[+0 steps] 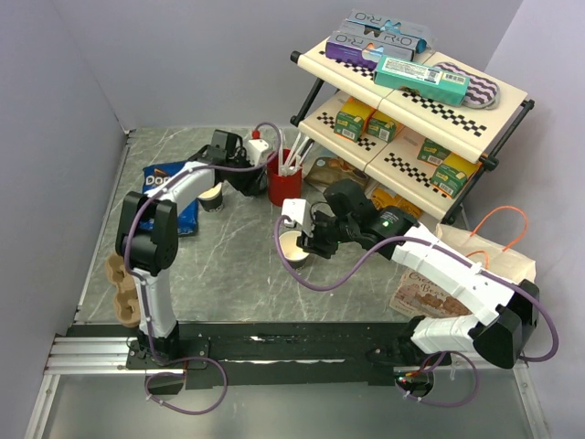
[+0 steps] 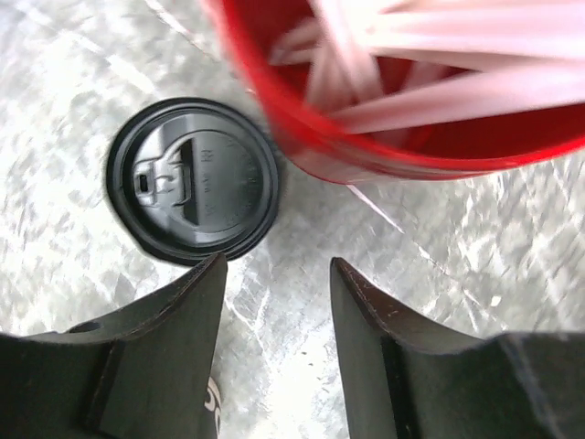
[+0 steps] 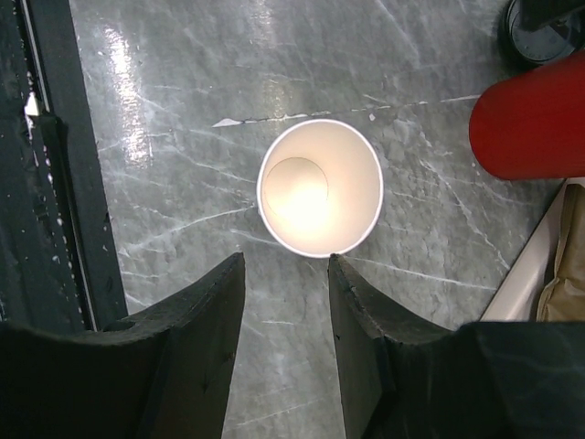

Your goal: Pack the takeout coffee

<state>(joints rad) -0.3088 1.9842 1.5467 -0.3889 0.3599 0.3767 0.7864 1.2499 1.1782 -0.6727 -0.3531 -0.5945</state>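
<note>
Hovering over the grey marbled tabletop (image 3: 183,137), both arms are poised and neither has anything in hand. The right pincer (image 3: 286,265) has its jaws apart and empty. The small open paper cup with the cream-white inside (image 3: 320,187) stands upright just ahead of its tips, not between them, with the right-hand tip at the very edge of the rim. Over on the other side, the left pincer (image 2: 278,274) is spread too, with bare tabletop showing in the gap. The round black plastic lid (image 2: 194,180) lies flat just ahead and to the left of those tips, right beside the tall red cup (image 2: 302,155) with its white straws (image 2: 439,91).

So the coffee is in two pieces: cup unlidded, lid well apart from it and ungripped. By my read this is early going. Nothing packed, lid to go on, then the cup to be carried off, perhaps to the brown moulded cup carrier (image 1: 123,288) lying far back from both pincers, near the left arm's base.
</note>
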